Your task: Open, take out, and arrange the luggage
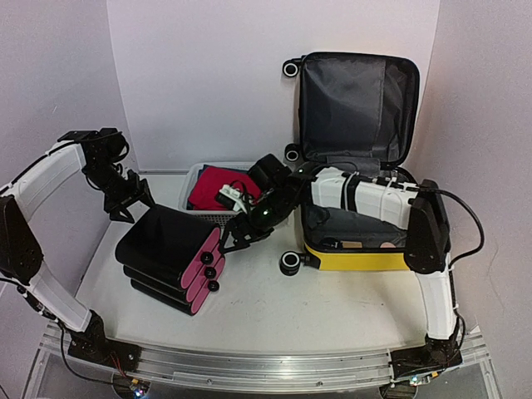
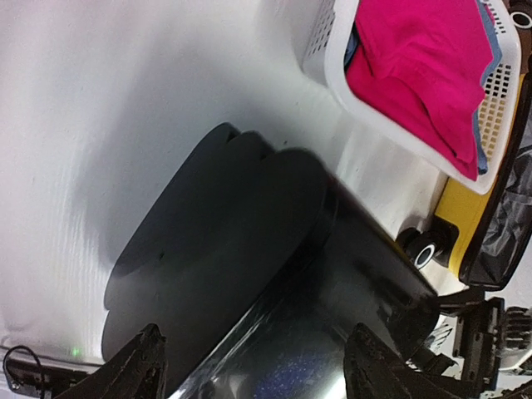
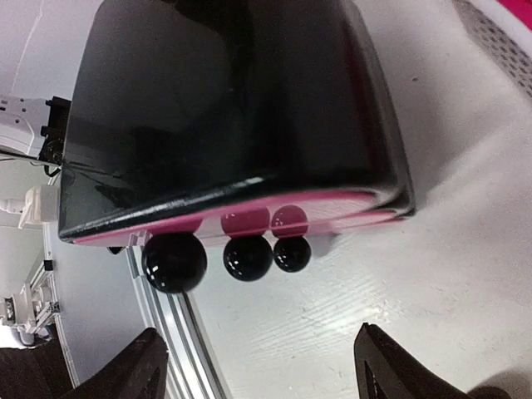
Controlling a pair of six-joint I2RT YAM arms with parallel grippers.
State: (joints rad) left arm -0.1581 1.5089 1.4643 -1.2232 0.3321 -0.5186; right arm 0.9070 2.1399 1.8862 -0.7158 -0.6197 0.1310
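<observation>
Top view: the yellow suitcase (image 1: 357,258) lies open at the right rear of the desk (image 1: 274,307), its lid standing upright. A white basket (image 1: 195,174) holding red cloth (image 1: 218,187) sits just beside it on the left. Stacked black cases (image 1: 166,241) lie front left, with the left gripper (image 1: 125,208) at their rear end and the right gripper (image 1: 235,238) at their pink ends.

Left wrist view: jaws spread wide, the cases' end between them; grip cannot be told.

Right wrist view: jaws wide apart, holding nothing, just short of three black knobs (image 3: 226,258).
</observation>
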